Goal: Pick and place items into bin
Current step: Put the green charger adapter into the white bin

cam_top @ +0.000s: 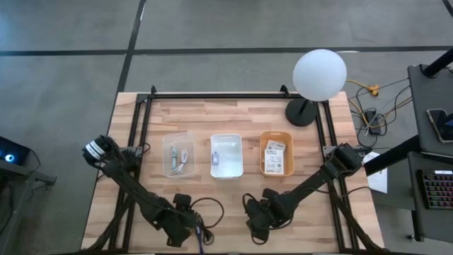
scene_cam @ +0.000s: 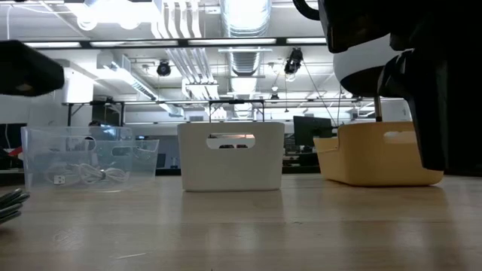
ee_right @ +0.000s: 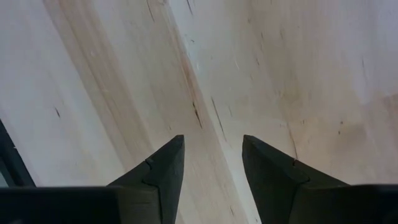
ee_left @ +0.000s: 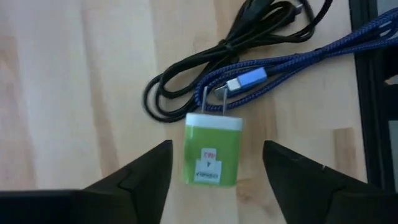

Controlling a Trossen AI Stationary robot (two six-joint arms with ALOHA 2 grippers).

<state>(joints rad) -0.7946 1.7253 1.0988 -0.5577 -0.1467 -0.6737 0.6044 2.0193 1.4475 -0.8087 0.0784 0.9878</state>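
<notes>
Green is what sits nearest you: a small green charger plug (ee_left: 211, 152) lies flat on the wooden table (cam_top: 233, 117) between the fingers of your left gripper (ee_left: 214, 180), whose jaws stand wide on either side of it without touching it, so nothing is held yet. Just past its prongs lie a coiled black cable (ee_left: 205, 68) and a blue braided cable (ee_left: 292, 59), both still loose on the wood. Your right gripper (ee_right: 211, 168), low at the near edge beside the left one, has its jaws part open over bare table, empty.

Farther back stand three bins in a row. The clear bin (cam_top: 178, 154) already holds cables, the white bin (cam_top: 226, 155) a small item, and the orange bin (cam_top: 275, 153) printed cards.

I'd judge you well along: plug and both cables remain.
</notes>
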